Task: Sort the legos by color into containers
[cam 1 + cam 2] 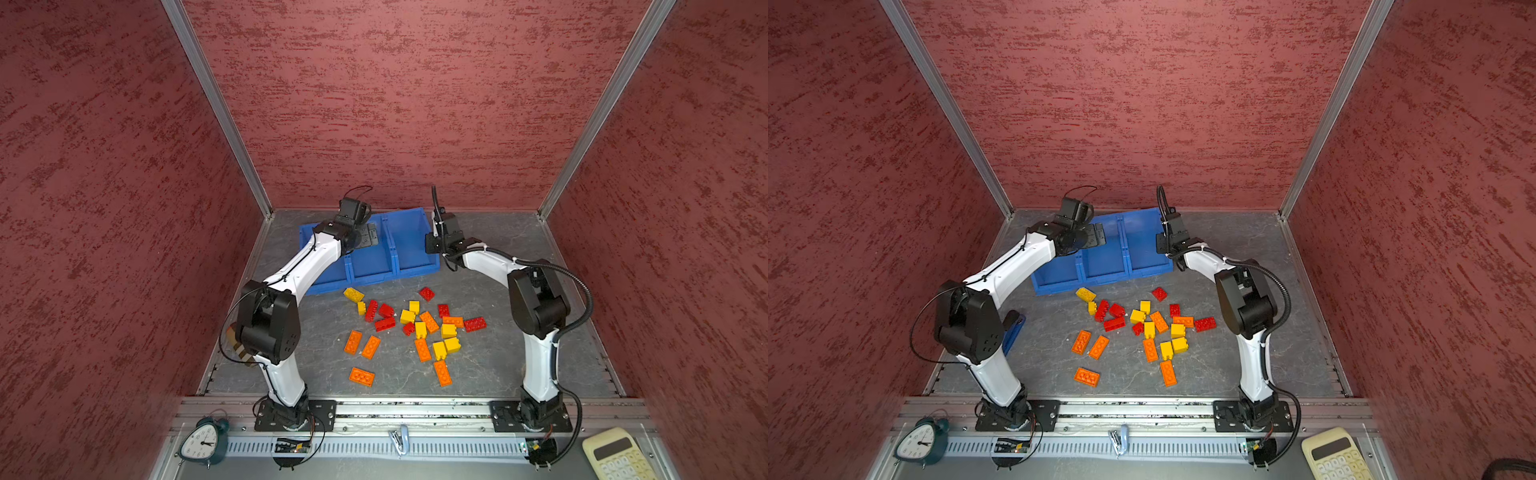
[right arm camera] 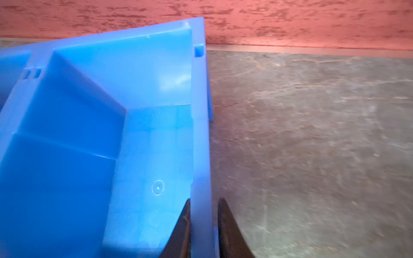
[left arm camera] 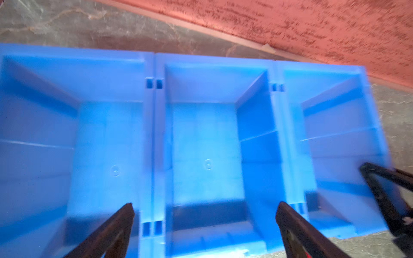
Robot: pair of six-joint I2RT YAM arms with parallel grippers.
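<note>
Clamping R bin wall, R pincer half-cropped

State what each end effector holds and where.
The right end effector grips the end blue bin by its outer side wall; the left end effector holds nothing.

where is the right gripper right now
In the right wrist view the right gripper is clamped on the outer side wall of the rightmost blue bin, one finger inside, one outside, at the right end of the bin row.
</note>
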